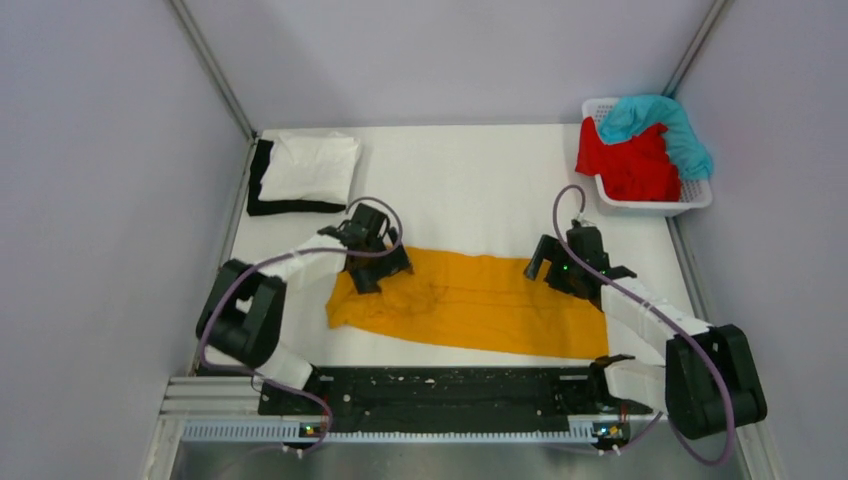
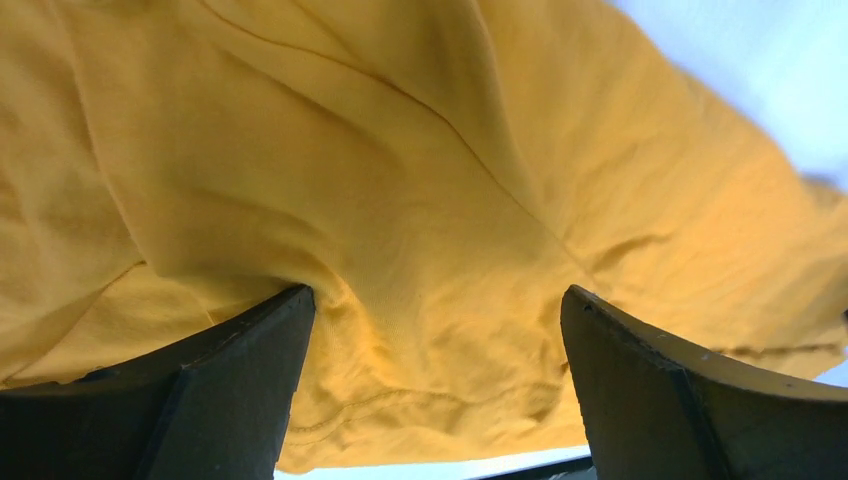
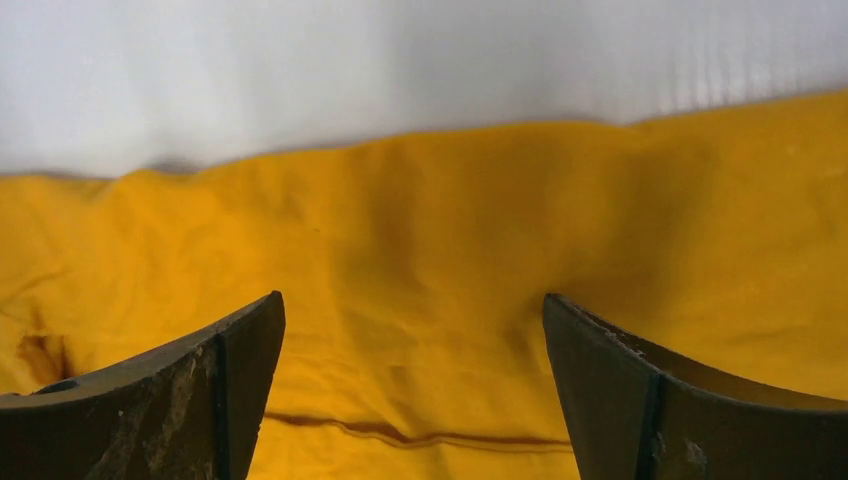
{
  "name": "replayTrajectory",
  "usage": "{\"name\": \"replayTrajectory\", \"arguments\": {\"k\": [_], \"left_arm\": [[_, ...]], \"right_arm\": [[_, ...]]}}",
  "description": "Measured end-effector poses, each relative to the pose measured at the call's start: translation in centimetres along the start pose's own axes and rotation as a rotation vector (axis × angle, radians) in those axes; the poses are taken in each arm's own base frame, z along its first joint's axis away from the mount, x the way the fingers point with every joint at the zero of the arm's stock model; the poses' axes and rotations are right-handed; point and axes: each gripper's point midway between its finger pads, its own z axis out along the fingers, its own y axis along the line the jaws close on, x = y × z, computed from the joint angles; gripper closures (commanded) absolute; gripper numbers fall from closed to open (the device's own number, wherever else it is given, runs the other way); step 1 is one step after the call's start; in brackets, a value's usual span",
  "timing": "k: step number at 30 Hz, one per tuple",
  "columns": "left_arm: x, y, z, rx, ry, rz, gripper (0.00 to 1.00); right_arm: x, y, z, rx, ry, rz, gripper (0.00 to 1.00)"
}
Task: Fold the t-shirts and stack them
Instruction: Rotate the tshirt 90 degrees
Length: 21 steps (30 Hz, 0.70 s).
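A mustard-orange t-shirt (image 1: 470, 302) lies folded into a long band across the middle of the table. My left gripper (image 1: 372, 262) stands open over its left end, its fingers wide apart just above the wrinkled cloth (image 2: 420, 250). Over the band's upper right edge my right gripper (image 1: 556, 262) is open too, with flat orange cloth (image 3: 420, 260) between its fingers and nothing gripped. At the back left a folded white t-shirt (image 1: 310, 166) rests on a folded black t-shirt (image 1: 262, 190). A red t-shirt (image 1: 632, 165) and a teal t-shirt (image 1: 668, 125) are heaped in the basket.
The white slotted basket (image 1: 655, 206) stands at the back right corner of the table. Grey walls close in the left, back and right sides. A black rail (image 1: 440, 392) with the arm bases runs along the near edge.
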Motion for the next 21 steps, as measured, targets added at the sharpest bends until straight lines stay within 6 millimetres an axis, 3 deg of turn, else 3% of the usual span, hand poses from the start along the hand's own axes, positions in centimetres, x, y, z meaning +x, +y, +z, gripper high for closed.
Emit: {"name": "replayTrajectory", "arguments": {"k": [3, 7, 12, 14, 16, 19, 21], "left_arm": [[-3.3, -2.7, 1.8, 0.0, -0.004, -0.019, 0.01], [-9.4, -7.0, 4.4, 0.029, -0.029, -0.04, 0.01], [-19.7, -16.9, 9.1, 0.228, -0.1, -0.033, 0.01], [-22.8, -20.7, 10.8, 0.337, -0.131, -0.034, 0.01], [-25.1, -24.3, 12.0, 0.47, -0.156, -0.048, 0.01], [-26.7, -27.9, 13.2, 0.665, -0.174, -0.108, 0.01], [-27.3, -29.1, 13.5, 0.742, -0.184, -0.144, 0.01]], "right_arm": [[0.3, 0.8, 0.3, -0.021, 0.008, -0.026, 0.01], [1.9, 2.0, 0.0, -0.065, 0.024, -0.069, 0.01], [7.2, 6.0, -2.2, -0.244, 0.125, -0.151, 0.01], [10.6, 8.1, -3.7, -0.341, 0.217, -0.22, 0.01], [13.1, 9.4, -5.1, -0.413, 0.296, -0.269, 0.01], [17.0, 10.4, -7.8, -0.511, 0.429, -0.359, 0.01], [17.9, 10.8, -8.8, -0.553, 0.462, -0.383, 0.01]]}}
